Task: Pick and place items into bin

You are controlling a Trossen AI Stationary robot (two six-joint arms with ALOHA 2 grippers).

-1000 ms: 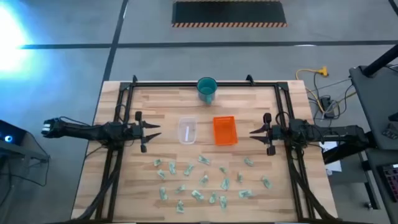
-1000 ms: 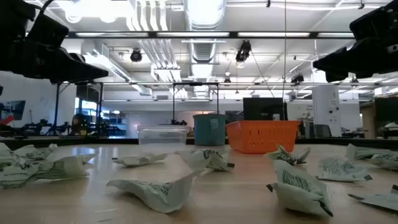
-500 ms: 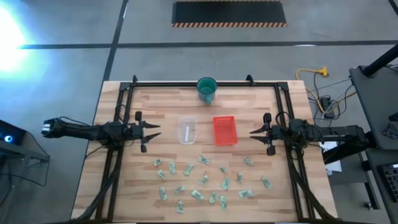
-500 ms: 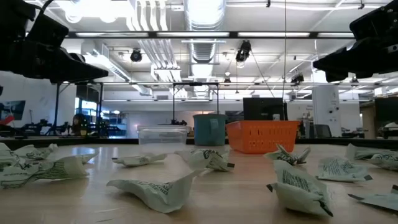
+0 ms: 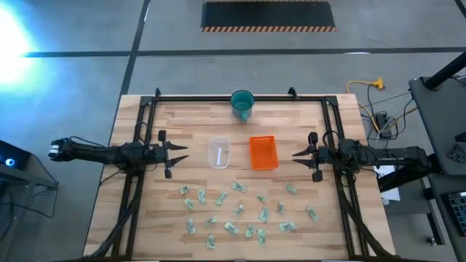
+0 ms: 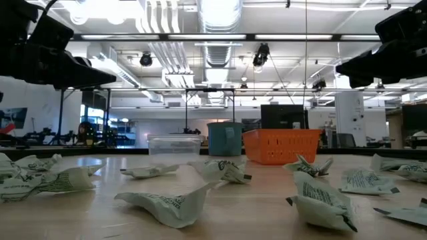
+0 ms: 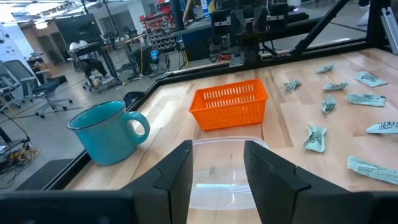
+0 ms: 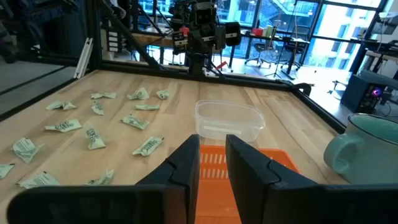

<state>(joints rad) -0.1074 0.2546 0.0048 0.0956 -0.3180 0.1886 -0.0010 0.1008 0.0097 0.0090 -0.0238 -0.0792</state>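
Several tiny pale green-and-white items (image 5: 263, 215) lie scattered flat on the near half of the wooden table; the low view (image 6: 167, 200), left wrist view (image 7: 315, 137) and right wrist view (image 8: 93, 138) show them too. The orange tray (image 5: 263, 153) stands at the table's middle. My left gripper (image 5: 177, 153) hovers open near the left side, pointing right, and its fingers (image 7: 177, 174) frame a clear container. My right gripper (image 5: 297, 154) hovers open just right of the tray, pointing left, and looks over the tray (image 8: 292, 163). Neither holds anything.
A clear plastic container (image 5: 220, 153) stands left of the orange tray, between it and my left gripper. A teal cup (image 5: 242, 104) stands at the far edge. A black frame (image 5: 218, 98) runs along the table's far and side edges. Bare wood lies between the containers and the items.
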